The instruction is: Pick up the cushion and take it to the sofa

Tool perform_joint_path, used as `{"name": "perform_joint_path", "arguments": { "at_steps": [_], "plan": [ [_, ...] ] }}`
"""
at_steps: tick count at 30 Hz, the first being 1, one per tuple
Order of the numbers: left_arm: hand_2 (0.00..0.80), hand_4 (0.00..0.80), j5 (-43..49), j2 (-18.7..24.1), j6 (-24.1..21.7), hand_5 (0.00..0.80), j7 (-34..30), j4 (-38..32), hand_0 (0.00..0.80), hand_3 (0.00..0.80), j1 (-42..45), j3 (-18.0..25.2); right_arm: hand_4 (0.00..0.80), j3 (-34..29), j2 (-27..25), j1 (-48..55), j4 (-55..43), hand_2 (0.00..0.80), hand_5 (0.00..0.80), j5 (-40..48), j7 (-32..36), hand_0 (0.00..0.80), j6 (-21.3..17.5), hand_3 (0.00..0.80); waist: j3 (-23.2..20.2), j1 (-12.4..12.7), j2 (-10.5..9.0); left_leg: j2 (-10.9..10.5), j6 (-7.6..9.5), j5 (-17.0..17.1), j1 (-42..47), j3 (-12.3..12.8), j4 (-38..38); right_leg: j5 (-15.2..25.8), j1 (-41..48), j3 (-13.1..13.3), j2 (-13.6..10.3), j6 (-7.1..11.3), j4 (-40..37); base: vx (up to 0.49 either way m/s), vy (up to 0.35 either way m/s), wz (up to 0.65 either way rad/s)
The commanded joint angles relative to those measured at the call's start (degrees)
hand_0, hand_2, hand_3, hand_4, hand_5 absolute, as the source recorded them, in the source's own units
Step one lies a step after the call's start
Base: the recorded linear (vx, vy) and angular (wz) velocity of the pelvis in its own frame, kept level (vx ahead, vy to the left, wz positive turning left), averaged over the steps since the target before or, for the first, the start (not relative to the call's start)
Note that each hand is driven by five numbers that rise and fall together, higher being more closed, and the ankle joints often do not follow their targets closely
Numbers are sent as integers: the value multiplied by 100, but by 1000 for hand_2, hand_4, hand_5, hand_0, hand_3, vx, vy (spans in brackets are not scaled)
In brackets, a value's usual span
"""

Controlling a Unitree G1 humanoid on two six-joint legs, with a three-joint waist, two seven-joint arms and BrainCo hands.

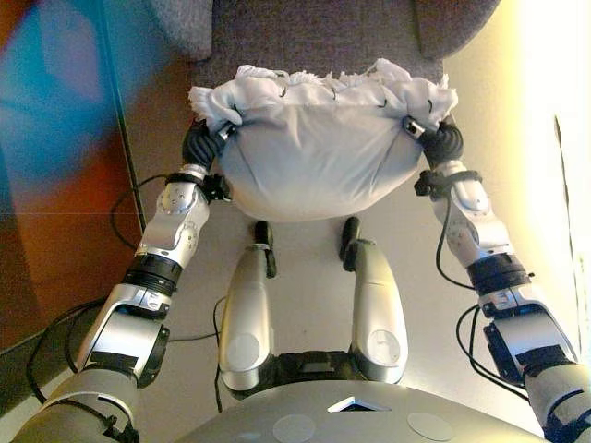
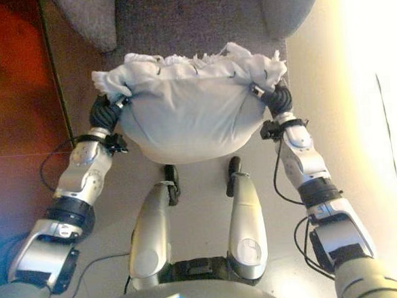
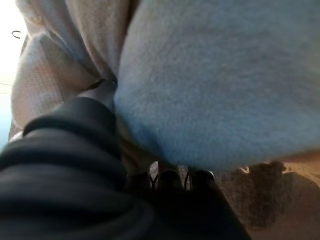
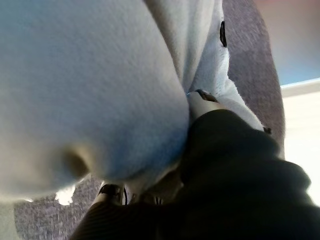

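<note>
A white cushion point(image 1: 319, 157) with a frilled far edge hangs in the air between both hands, over the front of the grey sofa seat point(image 1: 314, 37). My left hand point(image 1: 205, 143) grips its left end, fingers pinched into the cloth by the frill. At the right end my right hand point(image 1: 441, 140) holds on the same way. Up close, the left wrist view has the cushion point(image 3: 215, 85) pressed against the left hand point(image 3: 95, 115). The right wrist view likewise shows the cushion point(image 4: 85, 85) bulging over the right hand point(image 4: 230, 145), with grey sofa fabric point(image 4: 250, 45) behind.
The sofa's two rounded armrests, left point(image 1: 185, 23) and right point(image 1: 452, 23), flank the seat. A reddish-brown surface point(image 1: 65, 231) lies to the left, crossed by a thin dark strip point(image 1: 120, 111). A bright pale surface point(image 1: 554, 138) runs down the right side.
</note>
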Motion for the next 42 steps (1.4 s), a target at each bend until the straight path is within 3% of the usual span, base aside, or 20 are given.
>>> {"name": "perform_joint_path", "arguments": {
  "at_steps": [1, 3, 7, 14, 20, 28, 33, 36, 40, 42],
  "plan": [
    [800, 800, -104, -332, -352, 800, -68, -676, 800, 800, 224, -12, 800, -188, 144, 349, -696, 800, 800, 116, 178, 800, -427, 800, -1135, 69, -71, -8, 41, 89, 308, -133, -299, 312, 937, -385, -99, 322, -1163, 224, -13, -8],
    [800, 800, -79, -437, -319, 800, -64, -685, 800, 800, 446, -12, 800, -251, 229, 718, -736, 800, 800, 81, 270, 800, -448, 800, -1348, 47, -66, 2, 26, 141, 694, -24, -581, 301, 1336, -468, -79, 322, -1382, 203, -6, 12],
    [800, 800, 10, -610, -317, 800, -154, -786, 800, 800, 739, 18, 800, -430, 425, 1433, -945, 800, 800, 412, 567, 800, -574, 800, -1729, -114, -31, 92, 23, 300, 1410, 603, -1245, 326, 2020, -756, -67, 332, -1846, 147, 30, 23],
    [800, 800, -83, -710, -330, 800, -306, -1201, 800, 800, 1193, 104, 800, -360, 823, 1825, -1012, 800, 800, 344, 403, 800, -582, 800, -2231, -83, 32, -2, 104, 312, 2334, 780, -2053, 399, 2783, -780, -14, 416, -2433, 104, 82, 15],
    [800, 800, 91, -680, -147, 800, -412, -1311, 800, 800, 1377, 181, 800, -303, 884, 1845, -900, 800, 800, 364, 440, 800, -472, 800, -2370, -22, 19, -89, 132, 269, 2722, 958, -2296, 533, 3120, -860, 27, 462, -2762, 56, 92, -1],
    [800, 800, 223, -555, -71, 800, -619, -1205, 800, 800, 1316, 255, 800, -251, 1028, 1986, -1024, 800, 800, 201, 342, 800, -416, 800, -2430, -91, 52, -253, 439, 14, 2806, 931, -2022, 458, 2990, -573, -343, 520, -1876, 73, 142, -5],
    [800, 800, 186, -506, -58, 800, -790, -1203, 800, 800, 1197, 236, 800, -248, 1013, 2001, -889, 800, 800, 141, 500, 800, -384, 800, -2313, -90, 152, -459, 732, -84, 2735, 718, -1877, 1040, 2337, -295, -727, 346, -184, 25, 171, 2],
    [800, 800, 166, -402, -30, 800, -923, -1213, 800, 800, 1368, 344, 800, -285, 901, 2137, -984, 800, 800, 293, 585, 800, -310, 800, -2191, -167, 224, -505, 747, -175, 2873, 683, -1814, 1439, 1870, -8, -713, 322, 644, 121, 144, 14],
    [800, 800, 78, -317, -98, 800, -991, -1185, 800, 800, 1555, 442, 800, -450, 834, 2320, -962, 800, 800, 389, 787, 800, -200, 800, -2110, -343, 85, -591, 684, -364, 3147, 684, -1776, 1626, 1736, 52, -461, 458, -136, 238, -19, 8],
    [800, 800, 125, -312, -106, 800, -915, -1212, 800, 800, 1554, 407, 800, -505, 834, 2304, -828, 800, 800, 487, 870, 800, -211, 800, -2062, -435, -108, -686, 685, -643, 3248, 658, -1588, 1603, 1655, -20, -306, 588, -1098, 331, -139, 10]
  ]
}}
